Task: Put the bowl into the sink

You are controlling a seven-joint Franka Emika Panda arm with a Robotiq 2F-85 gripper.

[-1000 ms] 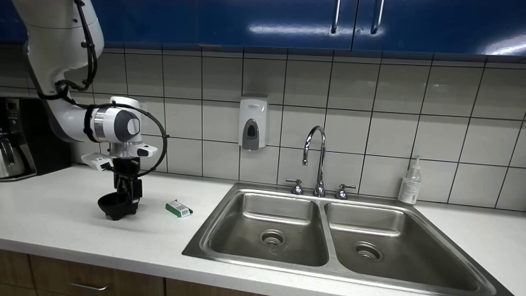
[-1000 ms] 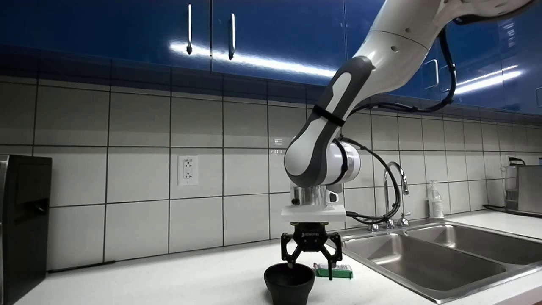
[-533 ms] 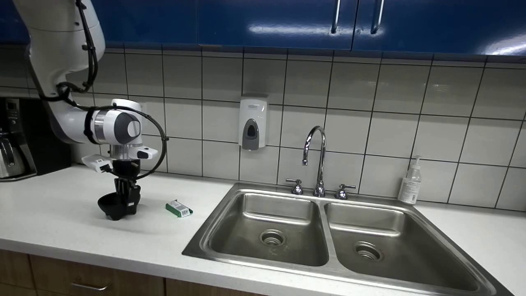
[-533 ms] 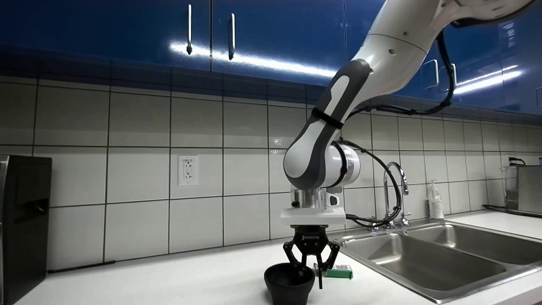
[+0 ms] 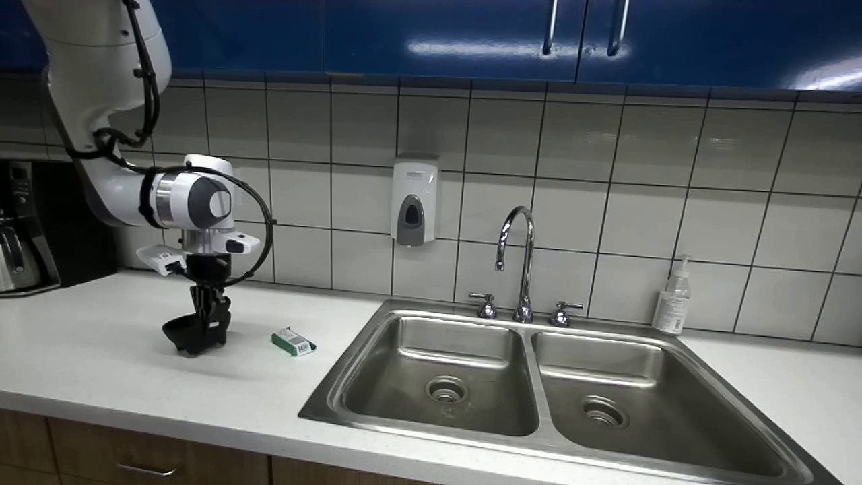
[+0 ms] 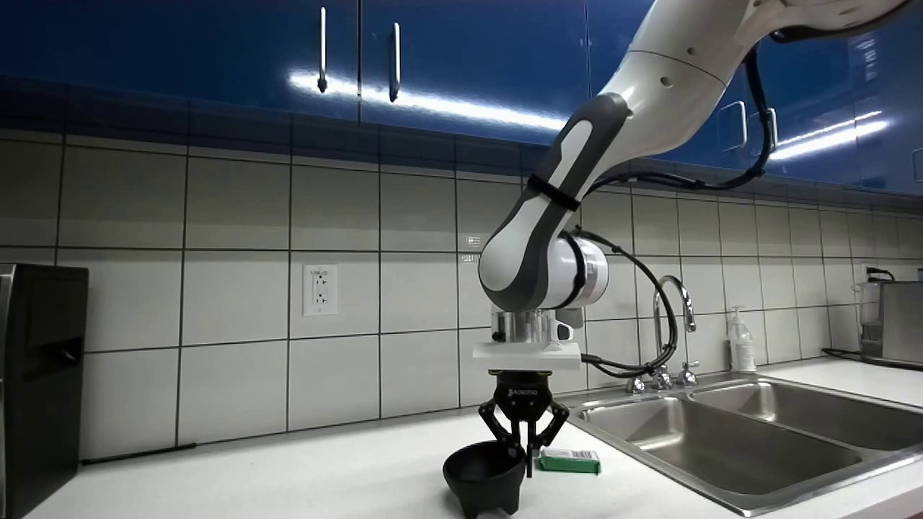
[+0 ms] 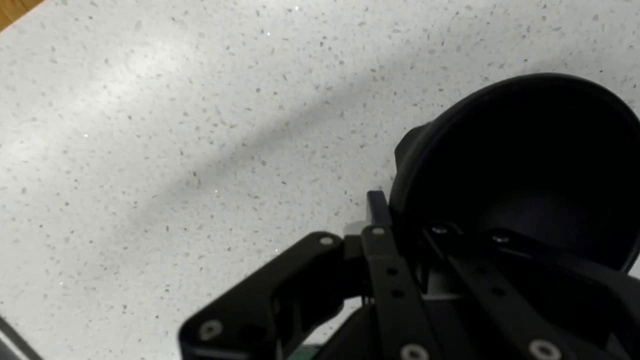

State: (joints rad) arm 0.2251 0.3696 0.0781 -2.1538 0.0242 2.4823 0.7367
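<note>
The black bowl (image 6: 482, 472) is at the counter, tilted, its gripper-side rim raised; whether it is clear of the surface I cannot tell. My gripper (image 6: 524, 450) points down and is shut on that rim, one finger inside the bowl and the other outside. In the wrist view the dark bowl (image 7: 540, 150) fills the right side, and the outer finger (image 7: 378, 205) presses along its wall. The inner fingertip is lost in the dark. To the right in an exterior view lies the steel sink, its left basin (image 5: 404, 397) showing a round drain.
Between bowl and sink lies a small green-white packet (image 5: 293, 341). A chrome faucet (image 5: 525, 269) rises behind the basins, with a pump bottle (image 5: 672, 303) to its right. A soap dispenser (image 5: 415, 201) hangs on the tiles; a coffee machine (image 5: 54, 222) stands at far left.
The fingers have come together on the bowl's rim. The arm went down slightly, then rose a little, and the bowl has tipped and shifted slightly with it.
</note>
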